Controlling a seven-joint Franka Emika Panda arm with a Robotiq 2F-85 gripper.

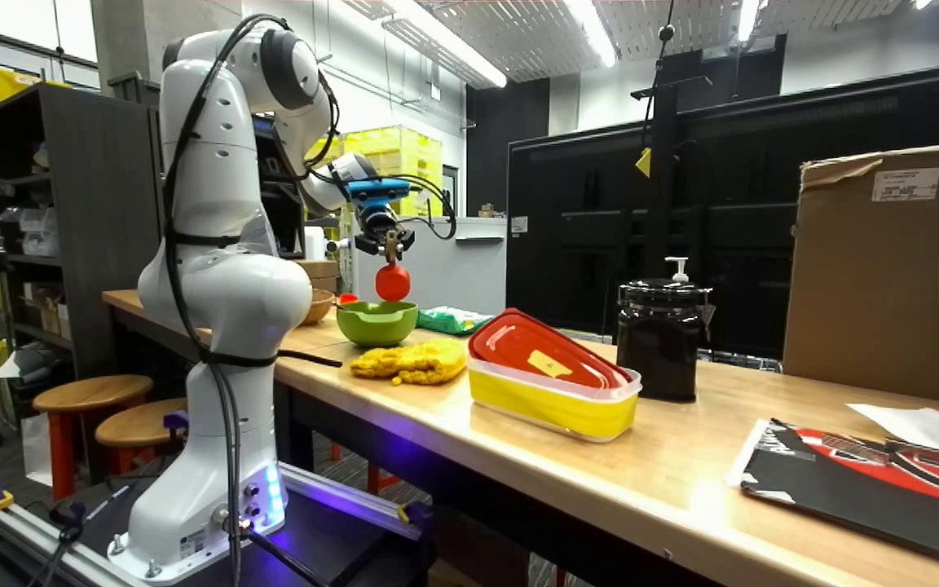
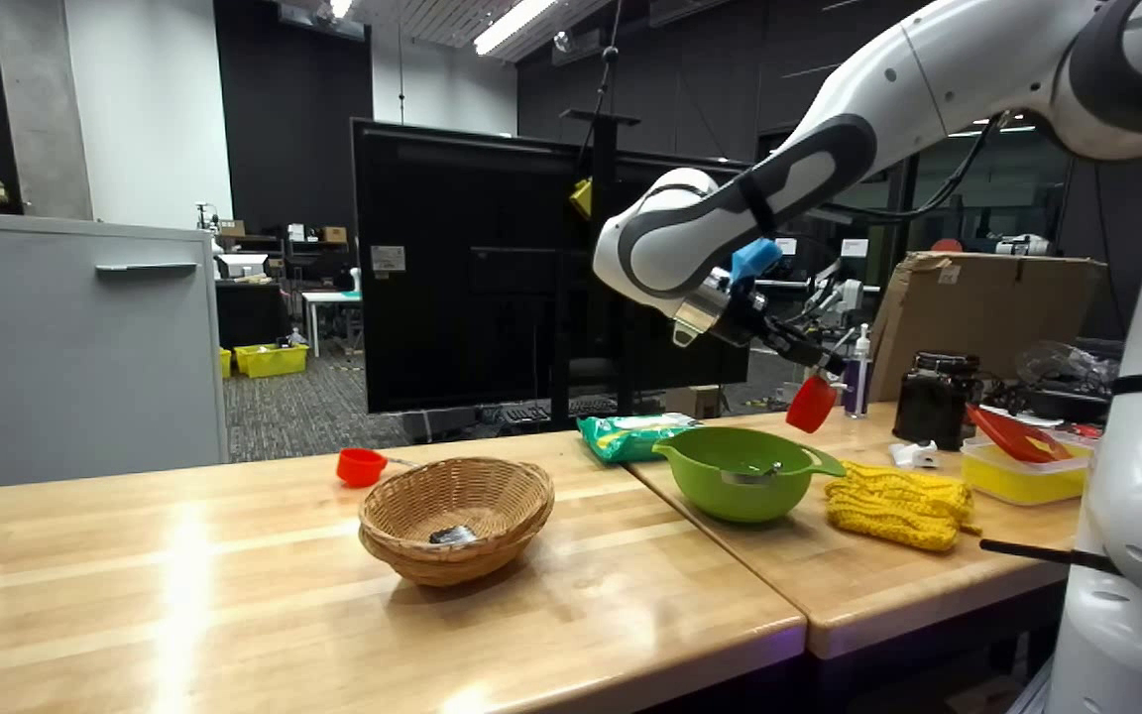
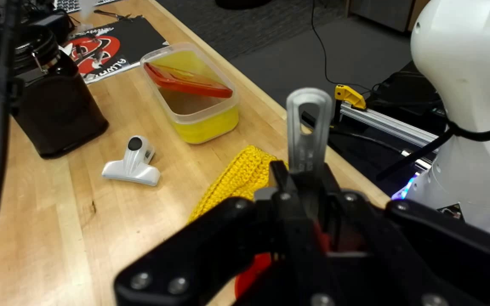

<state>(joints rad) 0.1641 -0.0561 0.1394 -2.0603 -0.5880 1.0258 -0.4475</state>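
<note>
A red measuring cup [image 1: 393,283] with a metal handle [image 3: 309,127] hangs from my gripper [image 1: 390,244], which is shut on that handle. In the wrist view the handle sticks up between the fingertips, and only slivers of the red cup [image 3: 251,274] show behind the black linkage. The cup is held in the air near the green bowl [image 2: 735,501]. In an exterior view it appears straight above the bowl [image 1: 376,330]; seen from elsewhere, the cup [image 2: 812,404] is beyond the bowl's handle. Something with a metal handle lies inside the bowl.
Beside the bowl lies a yellow knitted cloth [image 2: 903,506], with a green packet [image 2: 635,436] behind. A wicker basket [image 2: 402,543] and another red cup [image 2: 361,467] sit farther along. A yellow container [image 1: 551,408] with a tilted red lid, a black jar [image 1: 659,342] and a clip [image 3: 134,163] also stand there.
</note>
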